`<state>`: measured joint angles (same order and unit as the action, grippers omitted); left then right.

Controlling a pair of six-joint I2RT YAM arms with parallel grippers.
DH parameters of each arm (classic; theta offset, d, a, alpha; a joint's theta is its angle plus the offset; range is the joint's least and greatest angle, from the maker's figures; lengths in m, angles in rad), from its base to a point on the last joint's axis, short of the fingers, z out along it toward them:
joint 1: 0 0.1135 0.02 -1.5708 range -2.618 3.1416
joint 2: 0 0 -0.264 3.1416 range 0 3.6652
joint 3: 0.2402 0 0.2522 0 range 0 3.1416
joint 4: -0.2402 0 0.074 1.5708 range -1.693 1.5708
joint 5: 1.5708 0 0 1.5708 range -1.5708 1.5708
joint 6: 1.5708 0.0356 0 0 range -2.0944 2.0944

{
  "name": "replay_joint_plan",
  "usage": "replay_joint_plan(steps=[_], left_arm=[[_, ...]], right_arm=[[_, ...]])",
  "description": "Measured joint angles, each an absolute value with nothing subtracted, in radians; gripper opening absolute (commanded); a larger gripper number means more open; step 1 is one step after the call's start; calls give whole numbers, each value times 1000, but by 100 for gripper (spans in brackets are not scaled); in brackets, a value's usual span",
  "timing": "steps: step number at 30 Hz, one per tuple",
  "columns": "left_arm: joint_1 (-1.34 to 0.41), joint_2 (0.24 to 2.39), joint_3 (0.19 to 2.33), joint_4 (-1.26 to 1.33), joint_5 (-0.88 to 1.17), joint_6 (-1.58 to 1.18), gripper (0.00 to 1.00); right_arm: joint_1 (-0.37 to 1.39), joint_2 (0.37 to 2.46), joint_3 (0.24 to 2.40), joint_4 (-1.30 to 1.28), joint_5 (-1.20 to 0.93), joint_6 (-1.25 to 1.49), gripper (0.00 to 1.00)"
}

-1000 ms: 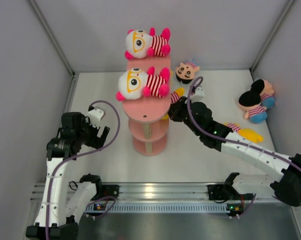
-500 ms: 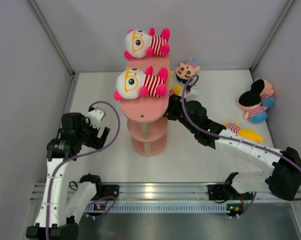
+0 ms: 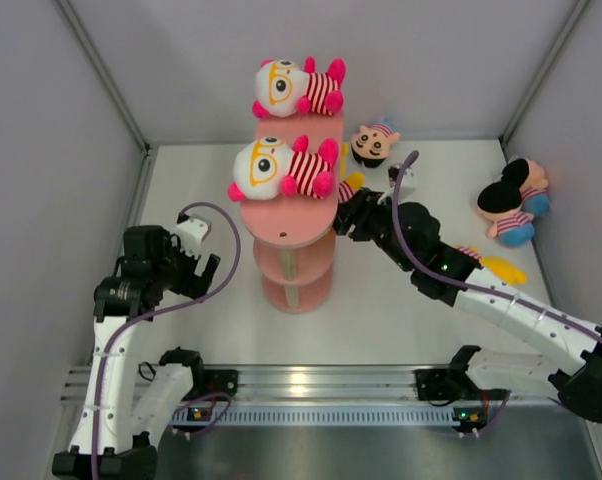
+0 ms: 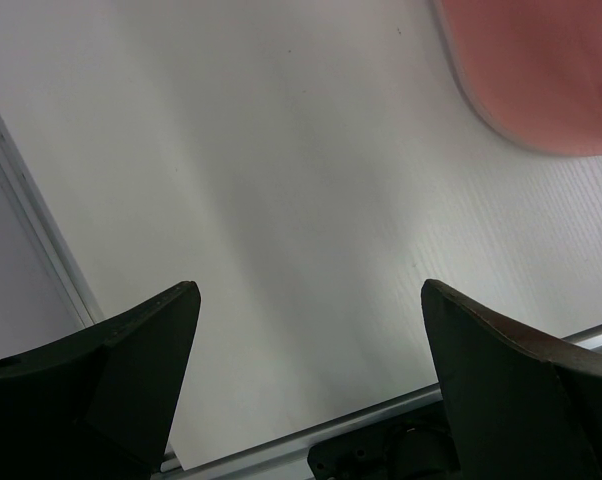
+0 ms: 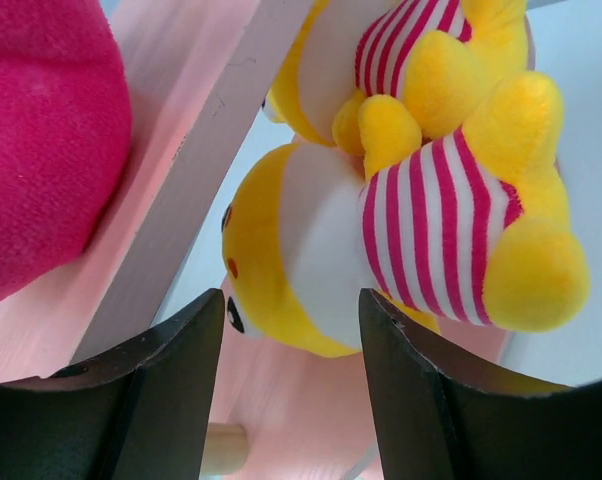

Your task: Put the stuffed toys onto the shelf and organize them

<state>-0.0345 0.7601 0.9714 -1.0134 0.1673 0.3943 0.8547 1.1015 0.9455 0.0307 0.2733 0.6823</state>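
Note:
The salmon-pink shelf [image 3: 286, 215] stands mid-table. Two white-faced stuffed toys with orange glasses [image 3: 296, 88] [image 3: 281, 168] lie on its top tier. My right gripper [image 3: 343, 215] is at the shelf's right side, open. In the right wrist view its jaws [image 5: 291, 335] stand apart just below a yellow bear [image 5: 311, 260], which lies on a lower tier [image 5: 281, 410] beside a second yellow bear [image 5: 421, 60]; neither fingertip presses it. My left gripper [image 3: 203, 268] hangs open left of the shelf, with nothing between its fingers [image 4: 141, 350].
A black-haired toy [image 3: 374, 143] lies behind the right arm. Black-haired toys [image 3: 511, 205] sit by the right wall. Another yellow toy [image 3: 501, 268] lies partly under the right forearm. A wooden post [image 5: 226, 450] is near the right fingertips. Walls close three sides.
The right gripper pushed the yellow bear into the shelf, opened and let it go, then drew back slightly to the right. The left arm has not moved.

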Motion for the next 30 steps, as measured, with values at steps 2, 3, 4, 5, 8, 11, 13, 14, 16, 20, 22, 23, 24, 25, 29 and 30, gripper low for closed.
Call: replay_joint_plan(steps=[2,3,4,5,8,11,13,14,16,20,22,23,24,25,29,30], left_arm=[[-35,760,971,-1013,167,394,99],[-35,760,971,-1013,167,394,99],[-35,760,971,-1013,167,394,98],[-35,760,971,-1013,167,394,99],[-35,760,971,-1013,168,394,99],[-35,760,971,-1013,168,395,99],[-35,760,971,-1013,168,394,98],[-35,760,971,-1013,168,394,98],[-35,760,971,-1013,168,394,99],[-35,760,971,-1013,168,394,99],[-35,760,971,-1013,168,394,99],[-35,760,971,-1013,168,395,99],[-34,760,971,-1013,168,395,99],[-34,760,971,-1013,168,394,99],[-34,760,971,-1013,168,395,99],[-34,760,971,-1013,168,395,99]], right_arm=[[855,1088,950,14,284,665,56],[855,1079,950,4,290,657,56],[855,1066,950,-13,302,645,57],[855,1055,950,-27,315,634,59],[849,1021,965,-81,351,591,68],[805,1018,1022,-156,343,548,76],[753,1024,1048,-179,319,532,77],[718,1030,1051,-182,293,525,77],[648,1044,1047,-184,223,524,78],[544,1094,1006,-155,94,527,78],[534,1127,985,-140,28,527,76],[534,1143,979,-132,-3,527,75],[534,1159,973,-120,-30,531,74],[534,1176,970,-103,-59,535,69],[534,1213,966,-49,-116,559,42],[533,1214,959,-30,-120,575,36]])
